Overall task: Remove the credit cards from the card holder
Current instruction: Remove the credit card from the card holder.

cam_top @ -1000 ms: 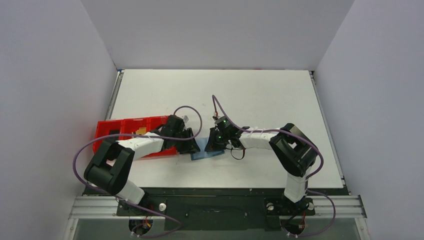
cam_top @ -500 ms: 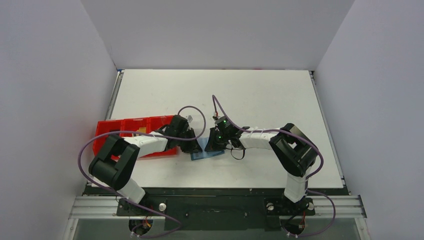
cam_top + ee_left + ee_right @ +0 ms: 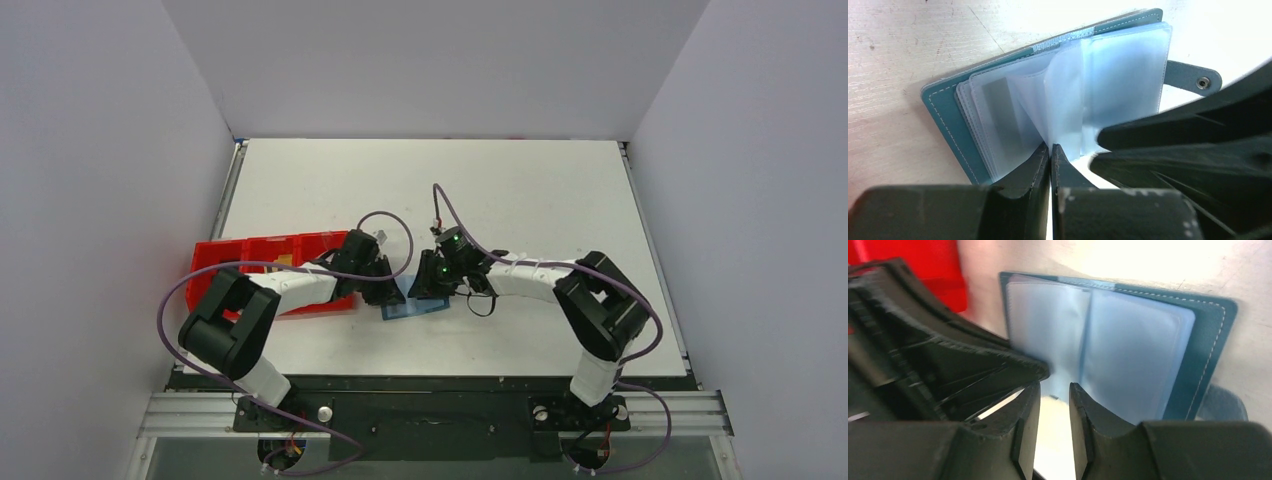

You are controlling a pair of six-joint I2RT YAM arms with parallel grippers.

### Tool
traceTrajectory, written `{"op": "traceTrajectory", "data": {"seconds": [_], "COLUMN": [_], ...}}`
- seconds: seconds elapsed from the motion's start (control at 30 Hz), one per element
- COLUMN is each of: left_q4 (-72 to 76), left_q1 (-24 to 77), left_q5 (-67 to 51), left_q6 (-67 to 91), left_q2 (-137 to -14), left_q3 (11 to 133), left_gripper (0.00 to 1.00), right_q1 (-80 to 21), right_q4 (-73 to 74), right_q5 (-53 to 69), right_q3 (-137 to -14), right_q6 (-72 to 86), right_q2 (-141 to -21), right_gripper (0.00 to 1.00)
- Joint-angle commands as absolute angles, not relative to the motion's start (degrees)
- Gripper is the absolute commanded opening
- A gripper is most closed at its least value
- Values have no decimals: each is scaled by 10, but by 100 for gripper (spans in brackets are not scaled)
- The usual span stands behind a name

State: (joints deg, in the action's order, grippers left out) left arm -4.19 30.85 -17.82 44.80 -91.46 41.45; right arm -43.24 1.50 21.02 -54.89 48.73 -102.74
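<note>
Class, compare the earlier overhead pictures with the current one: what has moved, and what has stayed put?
The left gripper edged right toward the card holder, then held there. The right arm's elbow swung outward in the last half second, while the right gripper stayed at the card holder. The card holder and the red tray have not moved.

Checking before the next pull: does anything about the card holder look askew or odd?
The card holder lies open, turned at an angle to the table edge, and its clear sleeves stand fanned up instead of flat, right at the shut left gripper. No damage shows.
</note>
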Motion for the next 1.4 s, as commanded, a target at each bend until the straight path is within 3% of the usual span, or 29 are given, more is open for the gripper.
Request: {"op": "traceTrajectory", "data": {"seconds": [0.0, 0.2, 0.57, 0.87, 1.3, 1.37], "left_q4": [-46, -54, -64, -61, -36, -25], "left_q1": [312, 312, 319, 327, 349, 350], "left_q5": [-160, -166, -170, -178, -200, -204], "left_q6": [436, 431, 425, 425, 438, 442], "left_q2": [-909, -902, -906, -916, -977, -985], "left_q3": [440, 452, 470, 488, 538, 542], "left_gripper": [0, 0, 0, 0, 0, 4], "right_q1": [-422, -417, -412, -410, -411, -411], "right_q4": [32, 109, 138, 98, 56, 48], "right_q5": [206, 133, 43, 56, 87, 92], "right_q3": [-568, -583, -548, -538, -511, -506], "right_q6": [487, 460, 442, 447, 454, 456], "right_q2": [-947, -908, -949, -994, -978, -973], "right_gripper": [26, 27, 25, 12, 11, 11]}}
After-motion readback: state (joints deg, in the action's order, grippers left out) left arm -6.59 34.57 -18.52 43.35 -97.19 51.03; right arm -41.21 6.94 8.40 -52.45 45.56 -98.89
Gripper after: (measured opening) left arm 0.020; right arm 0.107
